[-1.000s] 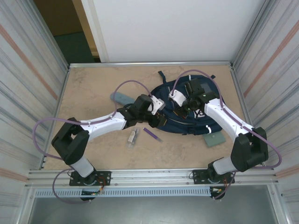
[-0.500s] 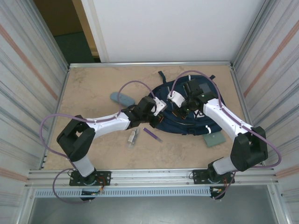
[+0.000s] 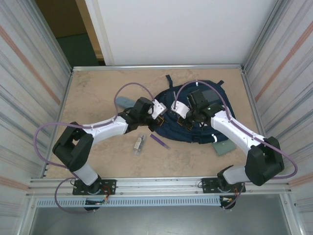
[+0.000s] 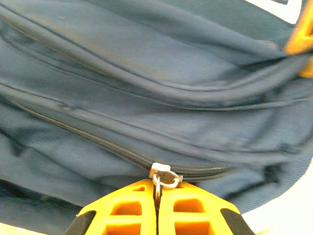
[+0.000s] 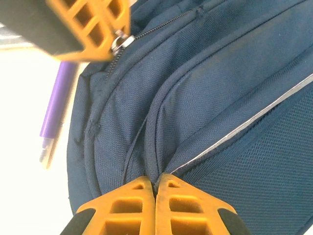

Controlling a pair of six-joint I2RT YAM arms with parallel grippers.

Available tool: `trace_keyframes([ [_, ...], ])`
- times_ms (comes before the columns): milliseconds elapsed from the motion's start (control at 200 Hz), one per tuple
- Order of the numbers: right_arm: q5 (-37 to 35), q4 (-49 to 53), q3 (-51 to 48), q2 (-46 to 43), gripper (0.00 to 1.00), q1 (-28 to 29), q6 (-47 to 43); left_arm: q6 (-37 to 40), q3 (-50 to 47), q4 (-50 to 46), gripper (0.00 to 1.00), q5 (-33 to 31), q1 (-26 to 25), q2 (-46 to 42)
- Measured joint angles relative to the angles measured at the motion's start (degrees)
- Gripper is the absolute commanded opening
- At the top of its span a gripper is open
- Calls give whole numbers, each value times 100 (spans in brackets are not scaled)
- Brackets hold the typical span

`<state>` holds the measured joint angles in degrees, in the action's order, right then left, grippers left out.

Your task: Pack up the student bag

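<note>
The beige table (image 3: 98, 93) carries the student bag (image 3: 172, 128) centre-right, with a purple pen (image 3: 159, 140) and a small white item (image 3: 139, 144) just near of it. A grey-blue pouch (image 3: 124, 102) lies left and a green pad (image 3: 225, 146) near right.

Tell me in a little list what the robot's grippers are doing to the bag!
student bag: navy, lying on the table
left gripper: shut on the zipper pull
right gripper: shut on a fold of the student bag
purple pen: on the table, by the bag's near edge
</note>
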<state>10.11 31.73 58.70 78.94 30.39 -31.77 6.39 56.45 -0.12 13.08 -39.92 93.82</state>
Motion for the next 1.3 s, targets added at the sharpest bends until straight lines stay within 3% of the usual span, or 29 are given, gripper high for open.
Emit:
trace_keyframes([
  [526, -654, -706, -535, -363, 1, 415, -214, 540, 11, 243, 0, -66, 527, 188],
  [681, -778, -979, -695, -509, 45, 415, 232, 310, -4, 393, 0, 96, 538, 188],
  [802, -1272, -1386, -1084, -837, 57, 520, 807, -168, -72, 562, 0, 278, 476, 184],
  [862, -1729, -1502, -1329, -1119, 69, 647, 1172, -437, -74, 614, 0, 328, 398, 184],
  [867, -1753, -1499, -1338, -1134, 75, 654, 1200, -472, -72, 627, 0, 337, 387, 181],
  [877, -1838, -1488, -1362, -1189, 94, 669, 1360, -529, -72, 636, 0, 345, 363, 181],
  [887, -1923, -1480, -1381, -1237, 100, 682, 1408, -560, -72, 638, 0, 345, 348, 179],
  [967, -2400, -1338, -1386, -1604, 99, 678, 2234, -925, -17, 588, 0, 435, 186, 177],
  [1052, -2542, -811, -1196, -2000, 99, 538, 3700, -1272, 199, 387, 0, 627, 48, 214],
  [1122, -2186, -431, -1086, -2317, 100, 363, 4828, -1499, 450, 273, 0, 811, -15, 282],
  [1298, -1180, 313, -1091, -2645, 80, 496, 6627, -1923, 811, 107, 0, 1143, -59, 411],
])
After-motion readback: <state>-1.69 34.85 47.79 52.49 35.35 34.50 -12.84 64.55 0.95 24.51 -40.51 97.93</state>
